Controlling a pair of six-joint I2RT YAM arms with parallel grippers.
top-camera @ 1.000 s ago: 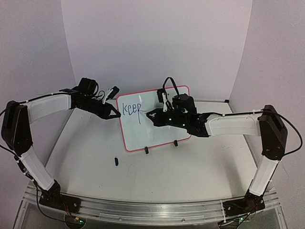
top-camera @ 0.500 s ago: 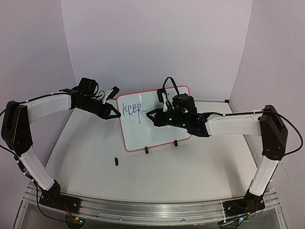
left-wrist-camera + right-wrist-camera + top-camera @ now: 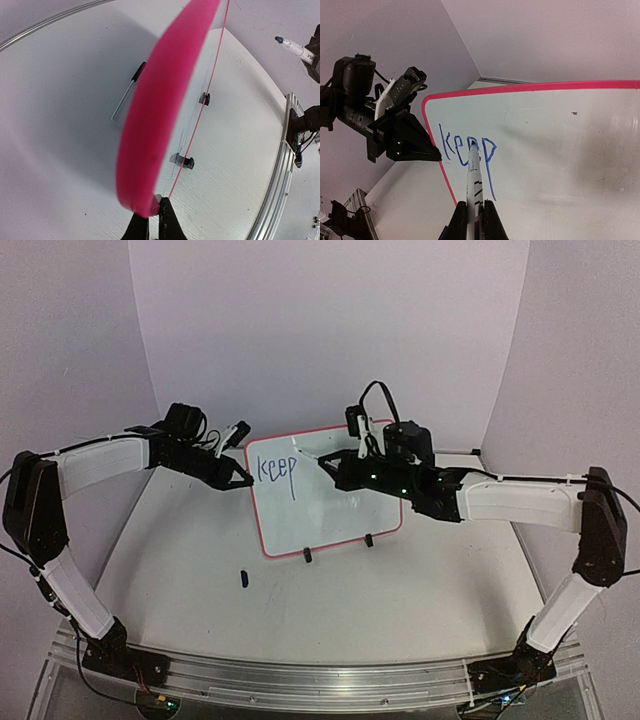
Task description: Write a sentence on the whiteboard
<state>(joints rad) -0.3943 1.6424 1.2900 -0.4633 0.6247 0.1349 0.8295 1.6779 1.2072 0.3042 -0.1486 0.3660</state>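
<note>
The white counter (image 3: 400,590) has a finely ribbed surface in the left wrist view, and its front edge is hidden behind a metal rail. Two arms, with white shells and black joints, reach in from either side.

One whiteboard (image 3: 330,510) stands upright toward the back of the counter, between the arms. It is a glossy white rectangle with rounded corners and a thin red border. The right arm covers part of its right half. In the left wrist view it is seen edge-on, and the near border (image 3: 160,115) is a blurred pink band.

The left claw (image 3: 243,480) is pinched tight on the board's left edge, with its two black fingertips (image 3: 142,225) meeting at the rim. The right claw (image 3: 330,464) is clamped on one marker (image 3: 474,175), a slim white barrel with black print and a dark tip. The tip overlaps the writing, and I cannot tell whether it touches the surface.

Two small black clip feet (image 3: 307,557) (image 3: 368,539) hold the bottom edge. A thin bent wire (image 3: 122,105) shows behind the board.

The sentence (image 3: 277,469) so far is one word in thin blue strokes at the upper left: "keep", four letters.

One tiny dark object (image 3: 243,578) lies on the counter in front of the board, too small to identify.
</note>
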